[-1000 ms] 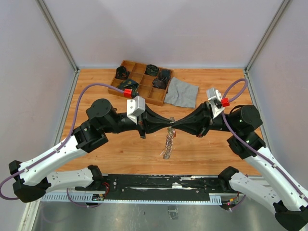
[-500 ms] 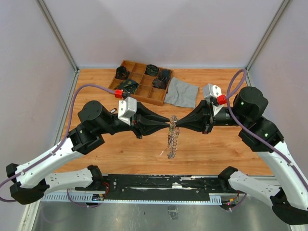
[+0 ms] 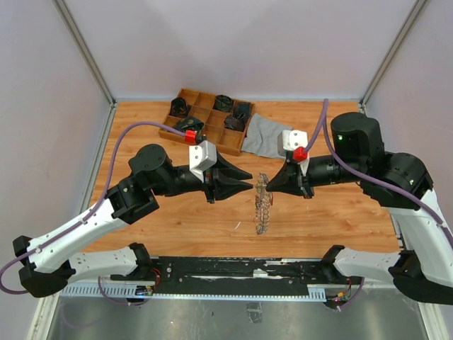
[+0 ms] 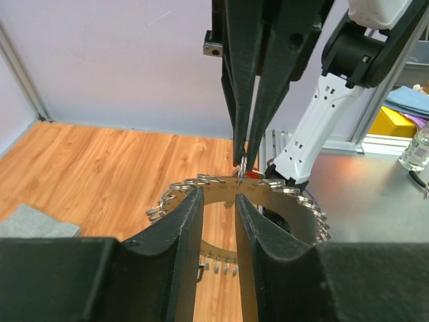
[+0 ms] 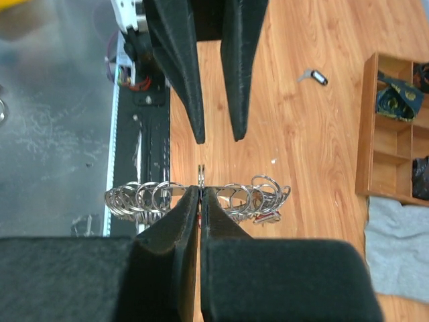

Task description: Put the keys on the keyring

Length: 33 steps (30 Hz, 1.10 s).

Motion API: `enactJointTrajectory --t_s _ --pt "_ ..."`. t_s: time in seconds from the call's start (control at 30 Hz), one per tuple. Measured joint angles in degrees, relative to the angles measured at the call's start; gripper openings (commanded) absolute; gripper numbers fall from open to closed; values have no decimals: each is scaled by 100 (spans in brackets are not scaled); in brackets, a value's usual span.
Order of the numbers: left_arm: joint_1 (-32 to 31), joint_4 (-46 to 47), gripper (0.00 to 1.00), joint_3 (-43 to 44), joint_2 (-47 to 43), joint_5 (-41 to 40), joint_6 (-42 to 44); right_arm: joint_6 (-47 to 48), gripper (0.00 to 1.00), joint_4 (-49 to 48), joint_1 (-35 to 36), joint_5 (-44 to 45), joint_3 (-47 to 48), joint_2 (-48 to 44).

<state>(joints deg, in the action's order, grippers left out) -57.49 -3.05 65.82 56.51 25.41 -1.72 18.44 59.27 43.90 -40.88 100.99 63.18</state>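
One large grey metal keyring, its band crowded with small silver rings, hangs over the middle of the wooden table. From above it is seen edge-on, its long axis running from far to near; whether its lower end touches the wood I cannot tell. The right gripper has its jaws closed tight on a small ring at the top of the band. On the opposite side, the left gripper faces the band with its jaws parted, nothing between them and the tips just short of the metal. The left forearm lies roughly level and the right one slopes down towards it, the right elbow raised high and the left arm reaching in from the near left. What looks like a small silver key with a dark tag lies loose on the table. Well behind, a brown wooden compartment tray holding dark items sits near the far edge, with a crumpled grey cloth just beside it on the right.
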Motion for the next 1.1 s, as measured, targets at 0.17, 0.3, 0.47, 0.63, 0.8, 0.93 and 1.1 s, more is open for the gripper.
enactJointTrajectory --t_s 0.17,0.3,0.47,0.63,0.8,0.93,1.1 --pt "0 -59 36 0 2 -26 13 275 1 903 763 966 664 472" --pt "0 -101 40 7 37 -22 24 402 1 1300 1084 1539 994 813" --pt "0 -229 42 7 66 -17 63 459 1 1478 1126 1814 1019 942" --pt "0 -302 42 15 92 76 155 481 1 1537 1204 1871 1115 981" --pt "0 -319 45 39 184 157 205 498 1 1523 1224 1886 1259 1003" --pt "0 -317 45 39 216 173 229 505 1 1519 1237 1882 1268 1008" --pt "0 -306 37 76 251 203 256 507 1 1517 1279 1843 1268 1027"
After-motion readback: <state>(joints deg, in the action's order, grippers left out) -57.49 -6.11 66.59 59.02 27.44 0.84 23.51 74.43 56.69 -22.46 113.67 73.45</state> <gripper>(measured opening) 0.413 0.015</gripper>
